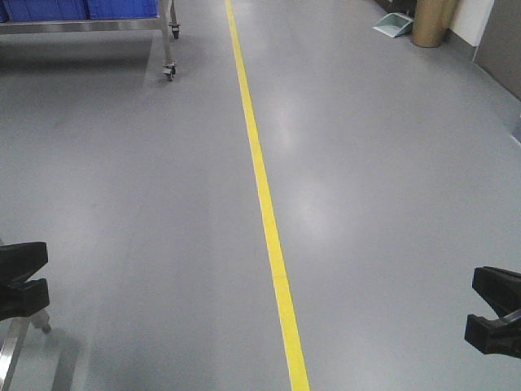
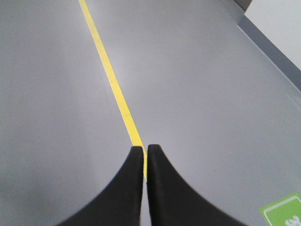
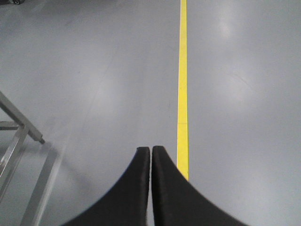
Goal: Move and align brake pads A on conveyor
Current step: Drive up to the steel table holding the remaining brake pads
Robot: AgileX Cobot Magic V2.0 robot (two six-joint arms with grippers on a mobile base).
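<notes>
The left gripper [image 2: 145, 148] and right gripper [image 3: 151, 149], both pinched closed, hover over grey floor [image 1: 122, 204] with one yellow line [image 1: 264, 195].

Two claws: left claw [image 2: 145, 149], right claw [image 3: 150, 150]. One yellow floor line [image 1: 264, 187]. Three blue bins [image 1: 45, 8]. One steel cart [image 1: 81, 25].

A yellow line [image 1: 262, 183] divides the grey floor [image 1: 122, 179]: wheeled steel cart [image 1: 81, 25] to its left, brown drum [image 1: 431, 23] to its right.
</notes>
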